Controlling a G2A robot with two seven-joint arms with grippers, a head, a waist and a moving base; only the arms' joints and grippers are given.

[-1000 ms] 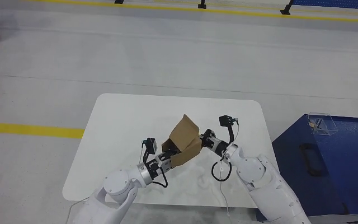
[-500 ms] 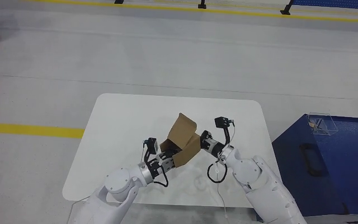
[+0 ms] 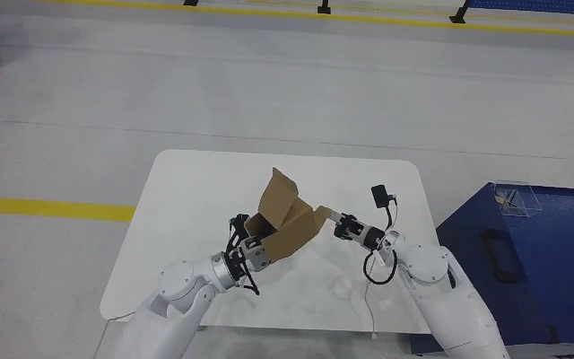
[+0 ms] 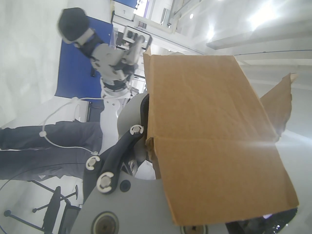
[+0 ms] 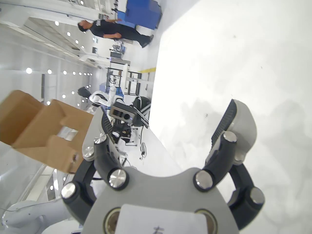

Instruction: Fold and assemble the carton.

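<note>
Top view: the carton (image 3: 285, 223) was held up over the middle of the desk (image 3: 179, 197), tilted, and clear of the surface as far as could be judged. Its long axis ran diagonally, low end toward the near-left corner, high end toward the far-right corner. One flap (image 3: 280, 187) stuck up on the far side. The left gripper (image 3: 244, 257) had the low end. The right gripper (image 3: 332, 219) sat just beside the carton's side facing the desk's right edge. Touching or not, couldn't tell.

Left wrist view: the left jaws were pinching a wall of the carton (image 4: 207, 127). One finger (image 4: 132, 135) showed beside the board's edge, the other was mostly hidden behind the board. The big panel had a crease across it, and a ragged flap (image 4: 277, 108) hung loose past it. The right gripper sat near the panel's far corner.

Right wrist view: the right gripper (image 5: 168, 113) had its jaws spread wide with nothing between them, just bare desk (image 5: 243, 37) in the gap. The carton (image 5: 36, 122) lay off the outer side of one finger (image 5: 105, 122), just beside it and not in the jaw line.

Key relation: the carton was sideways of the spread jaws, not ahead of them. The right arm was the free one and nearest the loose flaps. It would likely need to swing toward the carton to catch a flap edge.

Writing: the carton faces were plain brown with no print readable. A label on the right gripper's base was cut off at the edge and unreadable.
</note>
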